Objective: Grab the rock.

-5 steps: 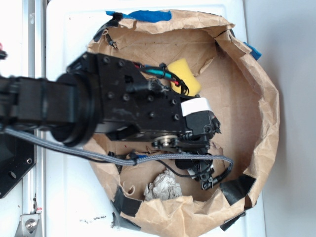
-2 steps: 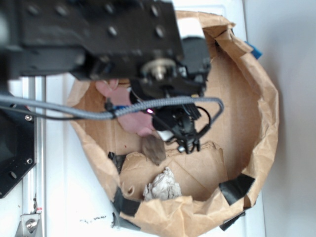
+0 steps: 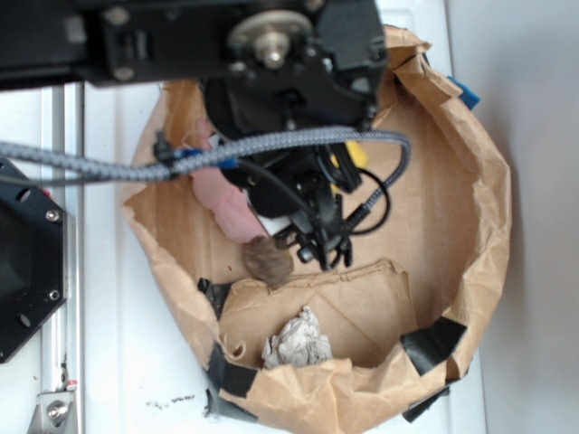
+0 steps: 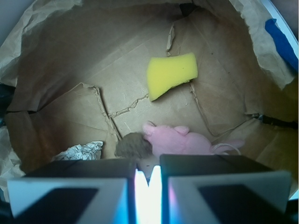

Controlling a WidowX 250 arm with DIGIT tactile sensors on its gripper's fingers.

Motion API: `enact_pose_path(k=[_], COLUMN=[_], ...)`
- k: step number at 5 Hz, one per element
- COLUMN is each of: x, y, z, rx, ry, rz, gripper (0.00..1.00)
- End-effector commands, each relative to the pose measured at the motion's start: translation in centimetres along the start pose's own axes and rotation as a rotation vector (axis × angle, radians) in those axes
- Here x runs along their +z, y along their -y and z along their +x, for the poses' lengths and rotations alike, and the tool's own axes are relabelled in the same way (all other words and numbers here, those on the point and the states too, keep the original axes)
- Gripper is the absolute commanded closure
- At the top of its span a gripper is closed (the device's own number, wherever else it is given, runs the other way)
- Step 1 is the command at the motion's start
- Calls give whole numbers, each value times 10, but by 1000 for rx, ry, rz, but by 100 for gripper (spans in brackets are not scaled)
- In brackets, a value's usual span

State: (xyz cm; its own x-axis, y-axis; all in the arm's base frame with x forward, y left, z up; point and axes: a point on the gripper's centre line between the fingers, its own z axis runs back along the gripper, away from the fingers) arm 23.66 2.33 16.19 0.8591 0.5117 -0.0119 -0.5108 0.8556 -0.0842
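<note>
The rock (image 3: 269, 261) is a small dark brown lump on the floor of the brown paper basin (image 3: 488, 208), touching the end of a pink plush toy (image 3: 226, 203). My gripper (image 3: 321, 249) hangs above the floor just right of the rock, its black fingers drawn together with nothing between them. In the wrist view the rock (image 4: 133, 145) lies just beyond the left finger and slightly left of the narrow slit between the fingers of the gripper (image 4: 148, 173). The pink toy (image 4: 187, 142) lies to the rock's right.
A yellow sponge (image 4: 171, 73) lies farther off on the cardboard floor, mostly hidden behind the arm in the exterior view. A pale crumpled lump (image 3: 297, 342) sits by the near wall. Raised paper walls with black tape (image 3: 434, 342) ring the floor.
The arm has swung up the picture, uncovering the pink toy and the rock. The gripper now hangs right of the rock, which has shifted slightly up-left. The sponge is now mostly covered.
</note>
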Motion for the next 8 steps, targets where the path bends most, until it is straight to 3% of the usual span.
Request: enact_pose_path(k=[1,2,3,4,8], x=[10,-1,-20,-31,-34], y=[0,4,15,23,20], z=[10,6,-2,-7,-9], rx=[-9,-25,-147,-280,-221], ry=[107,115,192,315,304], rz=[-13,3,7,45,55], gripper=[0,0,0,0,0])
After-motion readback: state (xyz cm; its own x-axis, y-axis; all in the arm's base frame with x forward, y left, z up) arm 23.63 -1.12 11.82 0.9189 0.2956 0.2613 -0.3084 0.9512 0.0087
